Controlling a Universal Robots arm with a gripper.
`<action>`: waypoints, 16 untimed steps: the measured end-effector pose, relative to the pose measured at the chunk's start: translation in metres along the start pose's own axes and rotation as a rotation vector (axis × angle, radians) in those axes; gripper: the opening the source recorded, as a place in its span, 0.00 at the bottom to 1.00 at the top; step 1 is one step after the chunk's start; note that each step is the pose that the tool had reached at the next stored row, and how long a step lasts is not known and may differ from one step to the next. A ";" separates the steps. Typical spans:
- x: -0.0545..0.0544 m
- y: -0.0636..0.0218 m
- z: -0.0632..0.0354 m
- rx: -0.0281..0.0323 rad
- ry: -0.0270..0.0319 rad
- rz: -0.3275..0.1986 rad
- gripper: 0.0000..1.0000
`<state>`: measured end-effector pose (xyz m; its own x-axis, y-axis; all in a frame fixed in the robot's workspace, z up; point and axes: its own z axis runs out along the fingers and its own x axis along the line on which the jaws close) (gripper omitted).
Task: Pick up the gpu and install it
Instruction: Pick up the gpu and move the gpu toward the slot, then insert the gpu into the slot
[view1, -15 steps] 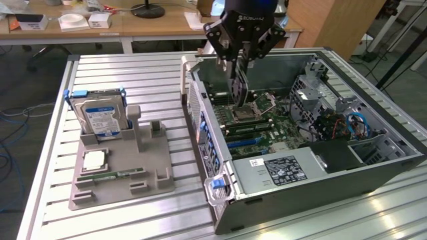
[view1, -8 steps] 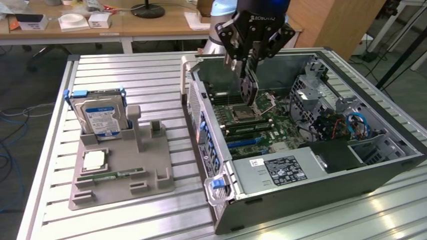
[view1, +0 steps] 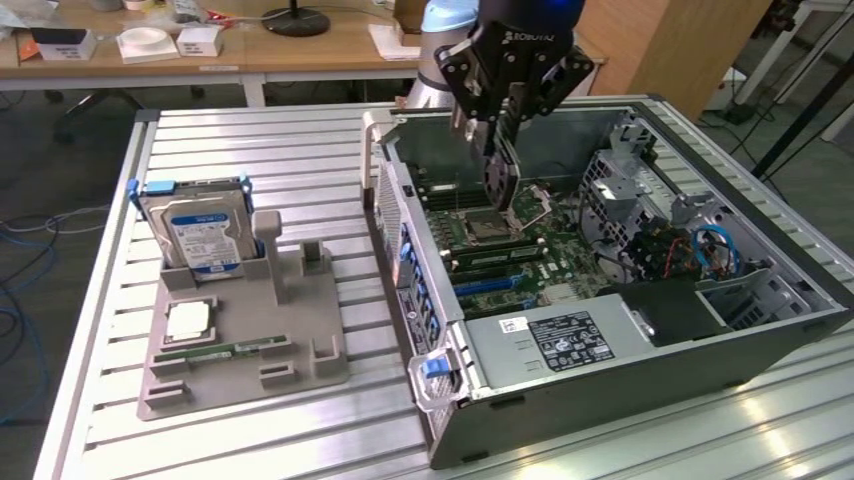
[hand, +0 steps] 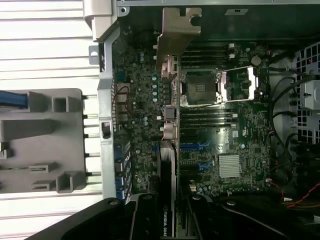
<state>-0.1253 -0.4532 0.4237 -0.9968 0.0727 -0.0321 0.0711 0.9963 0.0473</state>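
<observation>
The gpu (view1: 503, 180), a thin dark card, hangs on edge from my gripper (view1: 491, 128), which is shut on its upper part. It hovers inside the open computer case (view1: 400, 250), above the motherboard (view1: 534, 255) and near the CPU socket (view1: 483, 225). In the wrist view I see the gpu (hand: 167, 165) edge-on between my fingers (hand: 145, 215). Its silvery end bracket (hand: 176, 32) points toward the case's rear wall. The blue expansion slots (hand: 197, 146) lie just beside the card's line.
A grey parts holder (view1: 240, 350) on the slatted metal table (view1: 267, 150) carries a hard drive (view1: 200, 235), a CPU chip (view1: 187, 318) and a green memory stick (view1: 220, 352). The power supply (view1: 574, 340), cables (view1: 707, 250) and drive cage (view1: 614, 180) crowd the case.
</observation>
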 end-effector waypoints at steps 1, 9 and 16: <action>-0.003 0.0002 0.0002 -0.0001 -0.0001 0.000 0.26; -0.025 0.0018 0.0013 -0.0001 0.0002 0.000 0.26; -0.027 0.0019 0.0014 -0.0001 0.0002 0.000 0.26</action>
<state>-0.0983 -0.4532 0.4233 -0.9968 0.0727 -0.0319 0.0711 0.9963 0.0474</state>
